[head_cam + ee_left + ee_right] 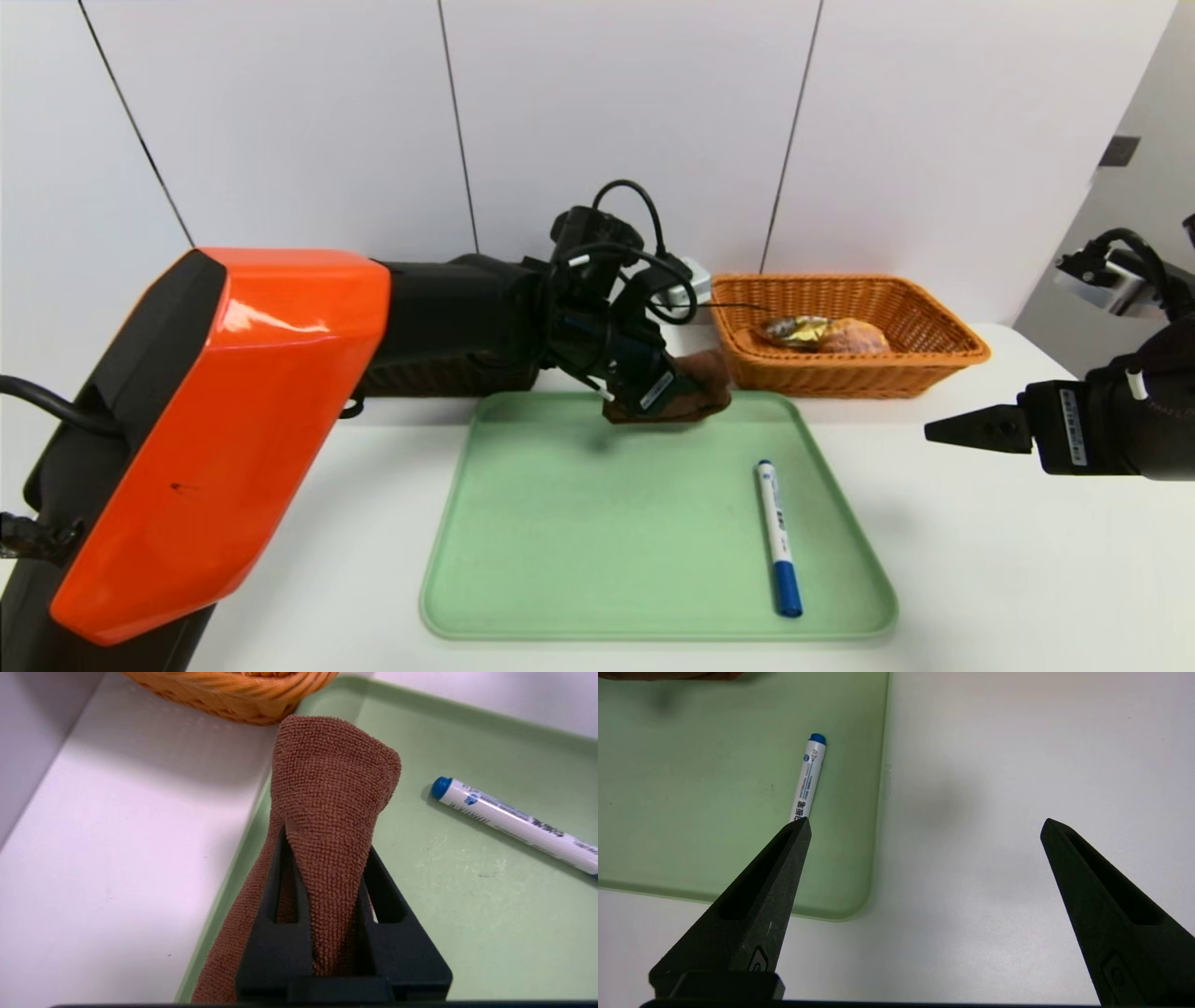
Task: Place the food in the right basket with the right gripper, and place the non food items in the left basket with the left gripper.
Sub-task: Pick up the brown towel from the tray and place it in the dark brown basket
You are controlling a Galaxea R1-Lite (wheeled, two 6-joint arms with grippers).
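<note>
Brown towel in the left gripper

Head view: left gripper [686, 390], at the tray's far edge, with brown towel [709, 378]. Green tray [607, 523], holding one white marker [775, 532], blue-capped. Orange basket [840, 373], containing cream puff [854, 337] and wrapped chocolates [794, 330]. Dark brown basket [448, 377], partly hidden behind the left arm.

Left wrist view: fingers closed on the towel, its folded end protruding.

Right wrist view: right gripper [926, 826], fingers wide open and holding nothing, above the table [971, 933] beside the tray.
</note>
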